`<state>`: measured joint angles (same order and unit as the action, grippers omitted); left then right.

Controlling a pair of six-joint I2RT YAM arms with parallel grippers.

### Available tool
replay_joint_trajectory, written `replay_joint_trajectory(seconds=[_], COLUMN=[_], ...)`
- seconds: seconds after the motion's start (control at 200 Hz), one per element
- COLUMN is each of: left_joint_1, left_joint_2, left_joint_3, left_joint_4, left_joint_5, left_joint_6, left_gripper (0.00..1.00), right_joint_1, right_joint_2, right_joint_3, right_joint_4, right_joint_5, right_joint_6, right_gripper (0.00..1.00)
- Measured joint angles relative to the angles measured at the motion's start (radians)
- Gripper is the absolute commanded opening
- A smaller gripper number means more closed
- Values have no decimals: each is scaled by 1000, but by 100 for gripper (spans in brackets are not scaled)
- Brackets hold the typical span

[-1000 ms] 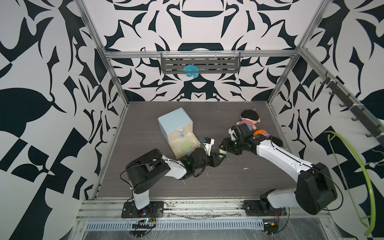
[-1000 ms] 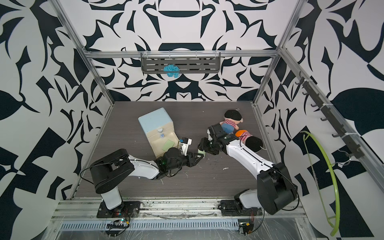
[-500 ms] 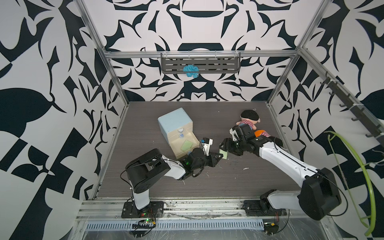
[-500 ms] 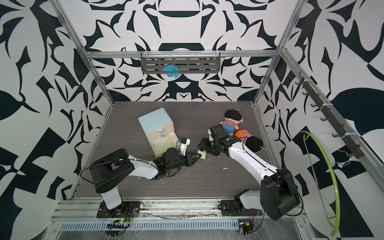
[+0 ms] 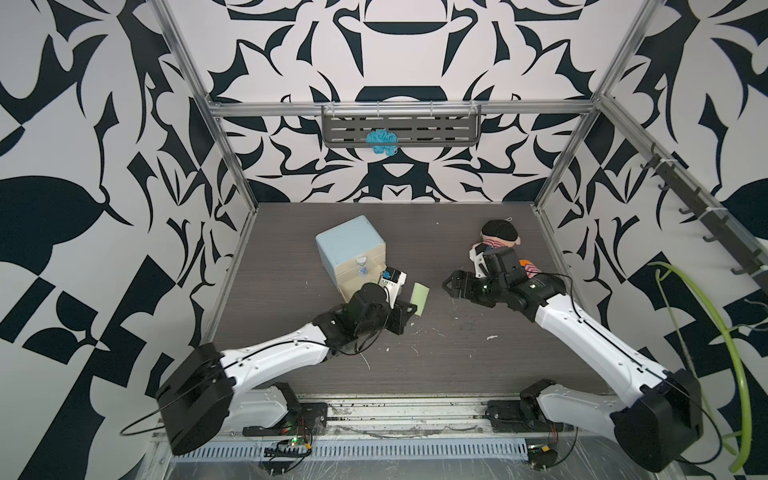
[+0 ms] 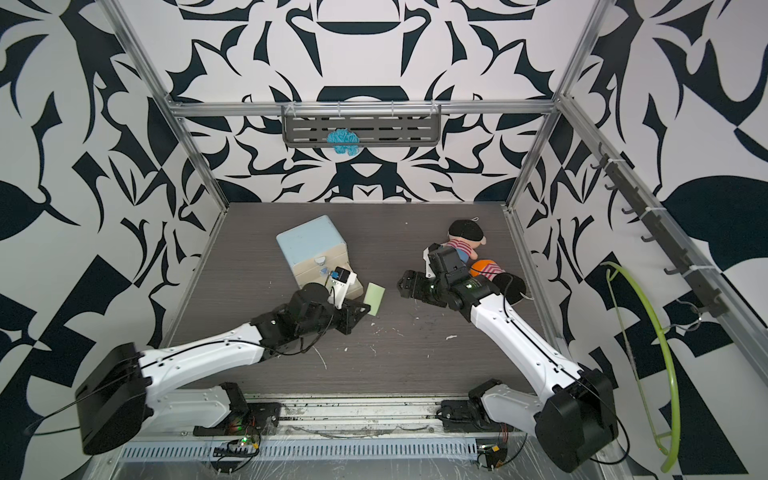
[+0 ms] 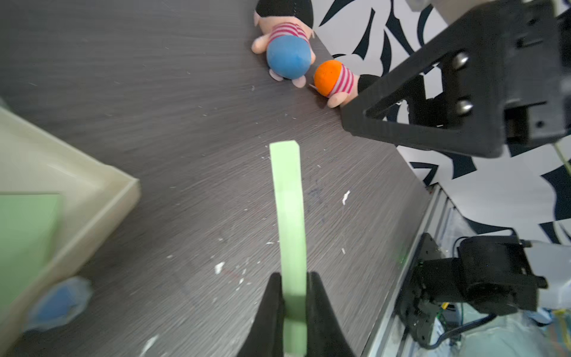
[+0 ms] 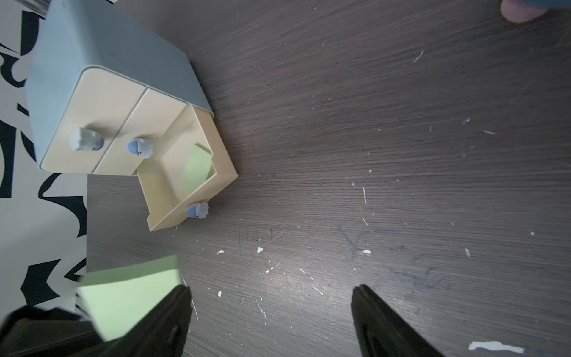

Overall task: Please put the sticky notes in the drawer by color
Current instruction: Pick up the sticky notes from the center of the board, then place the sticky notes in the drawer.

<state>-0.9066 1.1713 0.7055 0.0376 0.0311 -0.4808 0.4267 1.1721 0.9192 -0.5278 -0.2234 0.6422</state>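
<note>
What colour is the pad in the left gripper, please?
The pad is light green; left wrist view.

arms [image 5: 274,357]: white shells, black joints | cables [image 7: 463,326]: black | right hand [image 5: 449,286]: black triangular fingers [image 7: 417,137], two screws [image 7: 462,106]

No legible txt, labels or nos. anywhere, only faint pen scribbles on tabletop [image 8: 386,247].

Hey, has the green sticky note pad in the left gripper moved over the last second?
Yes. The green sticky note pad, pinched by the left gripper, has shifted toward the drawer in a top view.
</note>
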Motion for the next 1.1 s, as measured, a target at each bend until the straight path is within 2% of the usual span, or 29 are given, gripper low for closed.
replay_joint_trajectory(seconds=[0.17, 0.375, 0.655, 0.925, 1.1], left_joint_1=[134, 167, 308, 320, 326], left_joint_2=[-128, -140, 32, 232, 341], left_joint_3=[122, 158, 183, 229, 301], left_joint_4=[-376, -566, -606, -565, -525], left_joint_5=[-49, -104, -107, -41, -49], left_joint_6=[193, 447, 673, 794, 831], left_gripper=[0, 0, 0, 0, 0], right_joint_1=[0, 0, 0, -1, -2], right_joint_2=[30, 51, 44, 44, 44], right_joint_3=[-1, -2, -38, -55, -64], right_joint_4=[3, 9, 14, 26, 32], right_joint_5=[-1, -1, 0, 0, 0], right_joint_6=[0, -1, -10, -10, -10], right_gripper=[86, 86, 86, 85, 85])
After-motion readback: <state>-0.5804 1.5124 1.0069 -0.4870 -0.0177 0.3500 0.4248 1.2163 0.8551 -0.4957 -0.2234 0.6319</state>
